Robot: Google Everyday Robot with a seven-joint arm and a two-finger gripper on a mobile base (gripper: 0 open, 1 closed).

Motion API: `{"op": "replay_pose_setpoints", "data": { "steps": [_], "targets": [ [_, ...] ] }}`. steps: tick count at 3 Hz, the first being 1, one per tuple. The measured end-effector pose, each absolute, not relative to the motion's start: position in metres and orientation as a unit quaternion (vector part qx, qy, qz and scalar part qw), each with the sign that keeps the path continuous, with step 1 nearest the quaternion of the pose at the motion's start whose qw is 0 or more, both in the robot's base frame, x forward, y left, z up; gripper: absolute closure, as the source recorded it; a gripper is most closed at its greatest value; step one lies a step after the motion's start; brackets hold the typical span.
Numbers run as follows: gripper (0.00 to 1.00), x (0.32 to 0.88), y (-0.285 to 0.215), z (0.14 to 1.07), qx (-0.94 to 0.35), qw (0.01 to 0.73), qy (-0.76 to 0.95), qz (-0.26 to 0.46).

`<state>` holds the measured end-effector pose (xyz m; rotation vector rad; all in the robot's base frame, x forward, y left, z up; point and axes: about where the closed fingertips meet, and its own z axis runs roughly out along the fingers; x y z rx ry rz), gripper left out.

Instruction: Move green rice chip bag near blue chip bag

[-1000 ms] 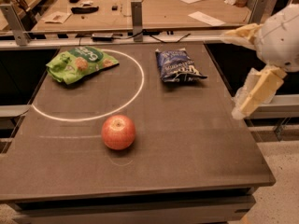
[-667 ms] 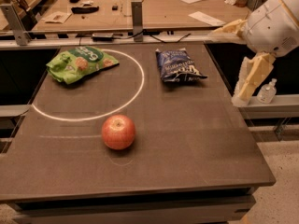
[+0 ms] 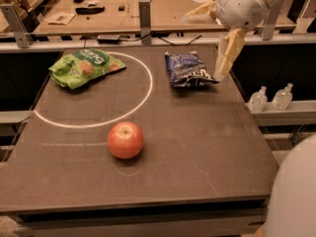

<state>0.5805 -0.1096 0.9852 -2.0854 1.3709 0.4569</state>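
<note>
The green rice chip bag lies flat at the table's far left, on the rim of a white painted circle. The blue chip bag lies at the far middle-right of the table. My gripper hangs above the table's far right, just right of and over the blue chip bag. It is open and empty, one cream finger pointing left and the other pointing down beside the blue bag's right edge. It is far from the green bag.
A red apple sits near the table's middle front. Two small clear bottles stand on a ledge right of the table. A wooden bench with clutter runs behind. A rounded white part of the robot fills the lower right corner.
My gripper has moved left and toward the far side, from beyond the table's right edge to just beside the blue chip bag. The bags and the apple have not moved.
</note>
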Motion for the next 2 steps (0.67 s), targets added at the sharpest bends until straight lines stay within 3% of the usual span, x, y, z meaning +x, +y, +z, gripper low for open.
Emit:
{"op": "replay_pose_setpoints", "data": {
  "steps": [2],
  "targets": [
    [0.00,0.595,-0.074,1.035,-0.836,0.257,0.483,0.048]
  ]
}}
